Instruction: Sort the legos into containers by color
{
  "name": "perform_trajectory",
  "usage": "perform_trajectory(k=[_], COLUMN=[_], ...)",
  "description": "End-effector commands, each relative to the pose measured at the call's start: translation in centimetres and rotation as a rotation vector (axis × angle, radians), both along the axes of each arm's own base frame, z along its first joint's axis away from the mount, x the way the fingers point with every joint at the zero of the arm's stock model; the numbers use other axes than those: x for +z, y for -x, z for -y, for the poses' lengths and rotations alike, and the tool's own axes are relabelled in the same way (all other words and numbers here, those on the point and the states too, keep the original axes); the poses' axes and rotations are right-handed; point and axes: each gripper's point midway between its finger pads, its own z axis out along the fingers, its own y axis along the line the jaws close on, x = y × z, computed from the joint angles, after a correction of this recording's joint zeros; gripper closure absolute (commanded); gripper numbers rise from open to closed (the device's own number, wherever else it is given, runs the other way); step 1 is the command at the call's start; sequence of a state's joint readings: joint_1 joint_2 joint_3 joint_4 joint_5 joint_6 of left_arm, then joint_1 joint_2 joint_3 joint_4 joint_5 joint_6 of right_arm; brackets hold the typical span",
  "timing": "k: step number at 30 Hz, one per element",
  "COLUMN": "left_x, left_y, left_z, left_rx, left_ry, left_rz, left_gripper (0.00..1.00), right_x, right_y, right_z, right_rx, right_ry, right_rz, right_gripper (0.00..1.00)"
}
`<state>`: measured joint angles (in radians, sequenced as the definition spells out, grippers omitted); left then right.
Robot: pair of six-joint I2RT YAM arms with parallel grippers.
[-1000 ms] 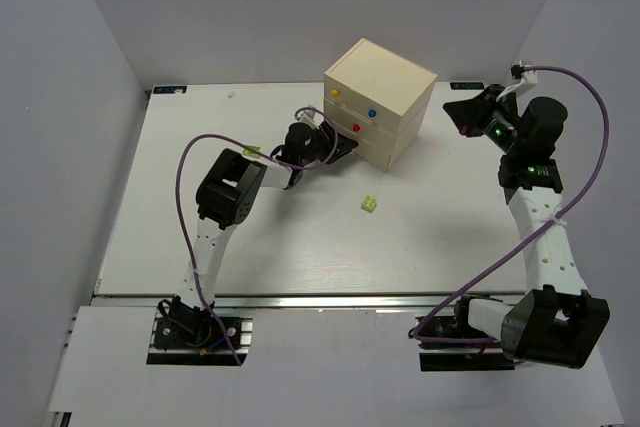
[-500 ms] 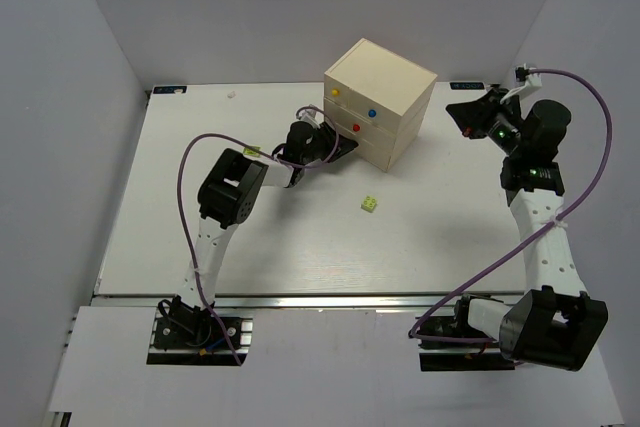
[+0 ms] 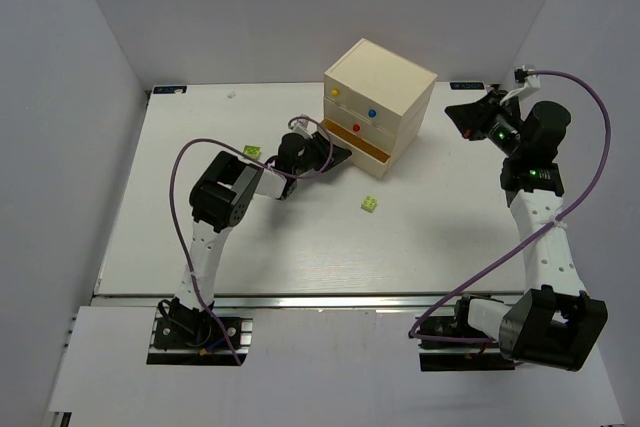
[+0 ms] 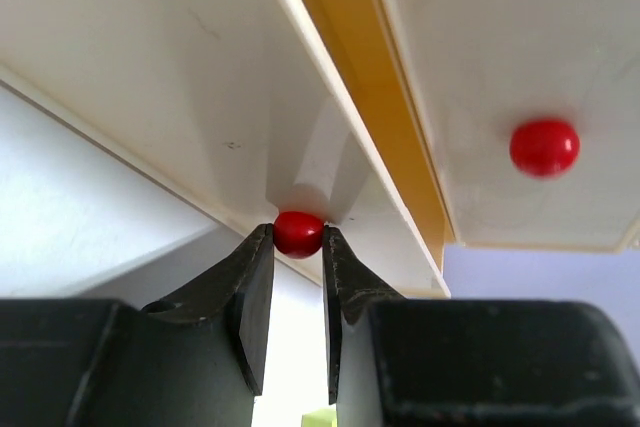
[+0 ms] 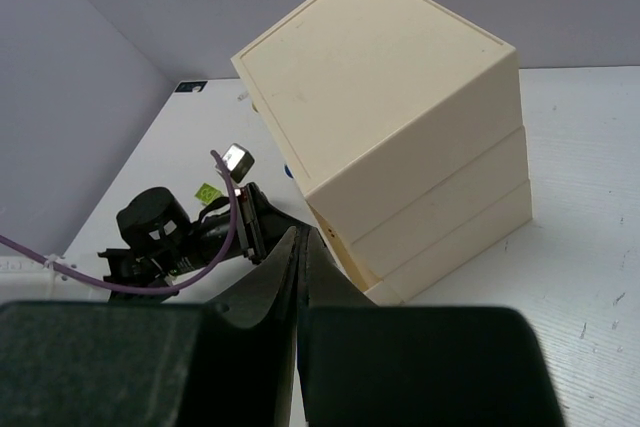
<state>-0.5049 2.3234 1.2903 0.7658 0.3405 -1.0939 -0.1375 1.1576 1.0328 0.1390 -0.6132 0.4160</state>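
Lime-yellow lego [image 3: 370, 204] lies on the table [image 3: 300, 247] just nearside of the left gripper [image 4: 297, 239], whose fingers pinch the red knob [image 4: 298, 231] of the part-open bottom drawer [image 3: 362, 150]; cream chest [image 3: 385, 72] stands beyond them; right gripper [image 5: 299, 239], closed and empty, hovers farther right.

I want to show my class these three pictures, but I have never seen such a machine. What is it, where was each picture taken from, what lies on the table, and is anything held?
These are two robot arms bolted to a white table. One picture looks down from above; the other two come from a small camera on each wrist. On the table stand a cream chest of drawers, a lime-yellow brick in front of it and a second brick beside the left arm. The left gripper pinches the red knob of the bottom drawer, which stands partly open. The right gripper is shut, empty, and hangs to the chest's right.
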Motion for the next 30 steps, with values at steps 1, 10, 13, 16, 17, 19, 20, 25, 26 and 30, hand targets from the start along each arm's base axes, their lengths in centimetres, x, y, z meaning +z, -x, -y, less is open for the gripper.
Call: perform_trajectory(k=[1,10,13,16,17,19,20,25,26,30], left_x=[2.6,2.5,2.6,2.7,2.5,2.4,2.3,1.9,1.8,2.0], left_y=[1.1,1.5,1.6,1.5,1.5,1.5,1.5,1.1,1.2,1.2], left_z=[-0.7,-1.4,-1.5,-1.5,-1.5,-1.5,-1.4,-1.0,-1.0,-1.0], left_rx=[-0.017,-0.021,-0.023,-0.024,-0.024,-0.029,-0.029,-0.045,-0.046,-0.047], left_ry=[0.002,-0.025,-0.034,-0.043,-0.045,-0.048,-0.05,-0.061,-0.06,-0.062], left_rz=[0.049,0.05,0.052,0.049,0.047,0.042,0.038,0.031,0.029,0.031], left_gripper=[0.79,0.73,0.67,0.74,0.79,0.82,0.83,0.84,0.84,0.84], right_x=[1.7,1.0,0.8,0.4,0.3,0.1,0.2,-3.1,-1.7,-4.5], right_y=[0.3,1.0,1.6,1.5,1.5,1.3,1.4,0.7,-0.5,-2.6], right_z=[-0.1,-1.6,-2.5,-2.8,-2.8,-2.7,-3.0,-6.4,-7.0,-9.4], right_rx=[0.017,0.141,0.221,0.244,0.246,0.248,0.26,0.501,0.515,0.534], right_ry=[0.002,0.036,0.058,0.048,0.048,0.059,0.071,0.247,0.364,0.593], right_rz=[0.066,0.079,0.104,0.095,0.088,0.089,0.097,0.053,0.148,0.11], right_gripper=[1.0,0.78,0.64,0.64,0.64,0.64,0.64,0.96,1.0,1.0])
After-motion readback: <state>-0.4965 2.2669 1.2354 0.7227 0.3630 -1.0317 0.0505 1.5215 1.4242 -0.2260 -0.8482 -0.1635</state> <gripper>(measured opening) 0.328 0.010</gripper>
